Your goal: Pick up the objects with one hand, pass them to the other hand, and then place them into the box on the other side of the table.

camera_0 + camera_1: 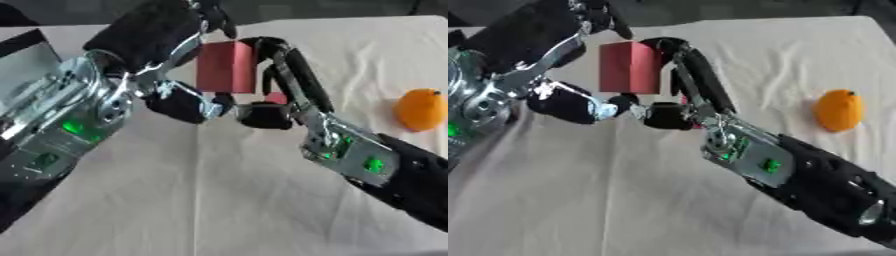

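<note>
A red block (226, 67) hangs above the middle of the table, between my two hands. My left hand (153, 32) comes in from the lower left, its fingers curled over the block's top left corner and its thumb (182, 103) just under it. From the lower right, my right hand (297, 82) lays its long fingers up the block's right side and hooks them over the top, with its thumb (264, 115) below. Only my right hand holds the block. An orange fruit (838, 110) lies on the cloth at the right.
A white cloth (227, 200) covers the table. A grey container with a dark rim (26, 60) shows at the left edge, mostly hidden by my left forearm (61, 125). My right forearm (815, 180) crosses the lower right.
</note>
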`<act>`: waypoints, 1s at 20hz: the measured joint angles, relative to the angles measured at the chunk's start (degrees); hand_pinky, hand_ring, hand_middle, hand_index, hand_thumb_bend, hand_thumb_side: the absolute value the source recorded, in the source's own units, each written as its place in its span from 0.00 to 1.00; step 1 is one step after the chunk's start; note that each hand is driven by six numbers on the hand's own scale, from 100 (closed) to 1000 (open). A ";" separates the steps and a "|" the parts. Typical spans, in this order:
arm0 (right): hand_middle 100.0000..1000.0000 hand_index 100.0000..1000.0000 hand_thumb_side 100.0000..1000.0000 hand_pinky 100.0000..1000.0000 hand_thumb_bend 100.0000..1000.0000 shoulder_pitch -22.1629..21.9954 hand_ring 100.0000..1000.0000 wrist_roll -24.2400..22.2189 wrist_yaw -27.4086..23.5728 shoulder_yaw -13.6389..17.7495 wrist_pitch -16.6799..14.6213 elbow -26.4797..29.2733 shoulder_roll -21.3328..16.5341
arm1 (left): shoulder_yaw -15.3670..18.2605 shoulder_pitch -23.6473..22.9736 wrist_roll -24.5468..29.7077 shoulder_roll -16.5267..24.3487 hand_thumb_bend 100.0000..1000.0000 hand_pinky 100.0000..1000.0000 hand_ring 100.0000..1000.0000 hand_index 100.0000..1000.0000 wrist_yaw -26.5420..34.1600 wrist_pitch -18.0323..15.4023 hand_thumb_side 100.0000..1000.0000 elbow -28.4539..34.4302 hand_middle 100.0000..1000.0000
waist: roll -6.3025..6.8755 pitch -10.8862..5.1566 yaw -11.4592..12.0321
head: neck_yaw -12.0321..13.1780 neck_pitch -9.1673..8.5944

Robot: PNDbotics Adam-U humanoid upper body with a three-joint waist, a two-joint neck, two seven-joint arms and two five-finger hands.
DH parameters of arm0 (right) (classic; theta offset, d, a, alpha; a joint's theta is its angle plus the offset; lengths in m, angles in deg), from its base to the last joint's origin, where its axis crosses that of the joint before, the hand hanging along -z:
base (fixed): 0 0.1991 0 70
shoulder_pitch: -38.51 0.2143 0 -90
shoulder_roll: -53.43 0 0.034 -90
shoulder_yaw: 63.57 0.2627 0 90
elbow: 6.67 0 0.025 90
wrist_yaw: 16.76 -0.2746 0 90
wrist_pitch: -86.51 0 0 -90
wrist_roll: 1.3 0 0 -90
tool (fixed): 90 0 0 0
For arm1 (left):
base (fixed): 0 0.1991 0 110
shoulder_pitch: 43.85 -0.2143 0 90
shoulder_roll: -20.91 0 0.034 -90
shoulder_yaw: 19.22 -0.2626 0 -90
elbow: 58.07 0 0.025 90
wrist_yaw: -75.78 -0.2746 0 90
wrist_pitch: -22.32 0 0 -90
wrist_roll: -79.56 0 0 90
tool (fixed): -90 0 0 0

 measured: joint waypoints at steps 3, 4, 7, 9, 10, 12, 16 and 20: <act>0.34 0.37 0.00 0.16 0.27 0.16 0.53 0.07 0.35 0.00 -0.19 0.00 0.02 | -0.01 -0.41 -0.89 -0.45 0.44 0.88 0.75 0.79 -0.21 -0.39 0.17 -1.81 0.73 | 0.00 0.21 -0.09 | 0.00 -0.01; 0.34 0.37 0.00 0.16 0.27 0.16 0.53 0.10 0.55 -0.01 -0.30 0.00 0.02 | -0.01 -0.44 -1.20 -0.65 0.43 0.88 0.75 0.79 -0.21 -0.53 0.17 -2.37 0.72 | 0.00 0.33 -0.11 | 0.00 -0.01; 0.34 0.37 0.00 0.16 0.27 0.17 0.53 0.01 1.15 -0.07 -0.58 0.00 0.06 | -0.02 -0.62 -2.13 -1.15 0.42 0.88 0.74 0.78 -0.16 -0.90 0.18 -3.67 0.72 | 0.00 0.40 -0.21 | 0.00 -0.01; 0.34 0.37 0.00 0.16 0.27 0.18 0.53 -0.12 1.66 -0.31 -0.78 0.00 0.22 | -0.04 -0.78 -2.65 -1.38 0.40 0.88 0.74 0.78 0.03 -1.10 0.18 -4.28 0.71 | 0.00 0.52 -0.23 | 0.00 -0.01; 0.34 0.37 0.00 0.16 0.27 0.18 0.53 -0.16 1.87 -0.33 -0.85 -0.01 0.35 | -0.08 -0.80 -2.87 -1.57 0.40 0.88 0.74 0.78 0.09 -1.17 0.19 -4.54 0.71 | 0.00 0.56 -0.24 | 0.00 -0.01; 0.34 0.37 0.00 0.16 0.27 0.18 0.53 -0.26 2.26 -0.34 -0.98 -0.01 0.44 | -0.27 -0.80 -3.27 -1.65 0.37 0.89 0.73 0.77 0.29 -1.27 0.19 -4.88 0.71 | 0.00 0.64 -0.26 | 0.00 -0.01; 0.34 0.37 0.00 0.15 0.27 0.19 0.53 -0.38 2.94 -0.34 -1.16 -0.07 0.45 | -0.39 -0.93 -4.16 -1.96 0.29 0.88 0.72 0.76 0.74 -1.22 0.20 -5.51 0.69 | 0.00 0.73 -0.27 | 0.00 -0.01; 0.34 0.37 0.00 0.15 0.27 0.18 0.53 -0.59 3.65 -0.35 -1.32 -0.34 0.46 | -0.56 -1.10 -5.20 -2.13 0.19 0.88 0.69 0.72 1.60 -1.09 0.15 -5.89 0.65 | 0.00 0.84 -0.28 | 0.00 -0.03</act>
